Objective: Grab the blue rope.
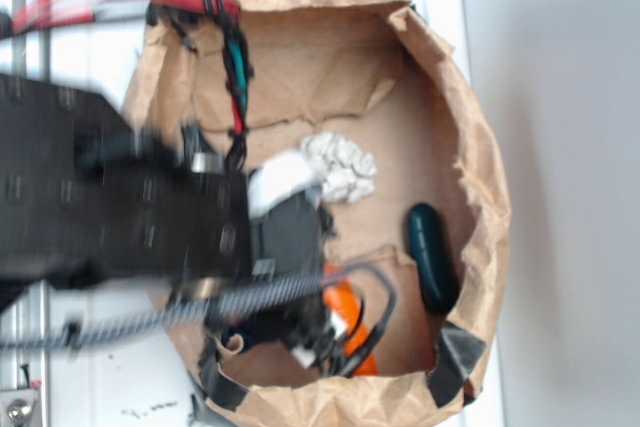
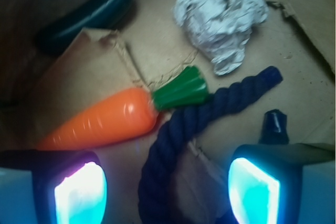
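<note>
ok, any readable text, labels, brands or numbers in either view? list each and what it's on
None readable in either view.
blue rope, carrot, dark green toy, crumpled white wad: no print visible.
paper bag: plain brown, no marking that shows.
gripper: the pads glow, with no lettering.
Black arm body in the exterior view: motion-blurred, so any label there can't be made out.

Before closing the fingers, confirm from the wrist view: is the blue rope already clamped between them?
No. The blue rope lies on the brown paper between the open fingers, touching neither, beside the carrot.
</note>
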You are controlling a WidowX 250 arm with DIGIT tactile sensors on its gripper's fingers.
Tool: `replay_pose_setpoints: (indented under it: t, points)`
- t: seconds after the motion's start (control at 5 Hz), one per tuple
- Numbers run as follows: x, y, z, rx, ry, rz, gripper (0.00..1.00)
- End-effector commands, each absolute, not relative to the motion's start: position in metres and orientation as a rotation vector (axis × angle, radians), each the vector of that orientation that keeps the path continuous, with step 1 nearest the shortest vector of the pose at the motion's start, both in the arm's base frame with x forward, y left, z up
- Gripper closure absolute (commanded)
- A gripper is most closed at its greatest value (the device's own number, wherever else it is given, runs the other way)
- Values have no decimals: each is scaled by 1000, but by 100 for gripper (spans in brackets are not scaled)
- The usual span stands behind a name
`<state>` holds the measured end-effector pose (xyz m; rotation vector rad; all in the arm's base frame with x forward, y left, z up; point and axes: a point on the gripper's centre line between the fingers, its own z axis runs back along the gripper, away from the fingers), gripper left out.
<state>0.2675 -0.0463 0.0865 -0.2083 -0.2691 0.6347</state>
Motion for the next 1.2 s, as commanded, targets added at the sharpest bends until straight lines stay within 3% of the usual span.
replay_pose_setpoints:
  t: [0.0,0.6,0.8,1.0]
  points:
    - [272,-80,75,-206,-333,580,0]
    - [279,-73,45,-133,-208,574,0]
    - [283,-67,35,-135,-162,557,0]
    - [285,-59,20,-142,-166,564,0]
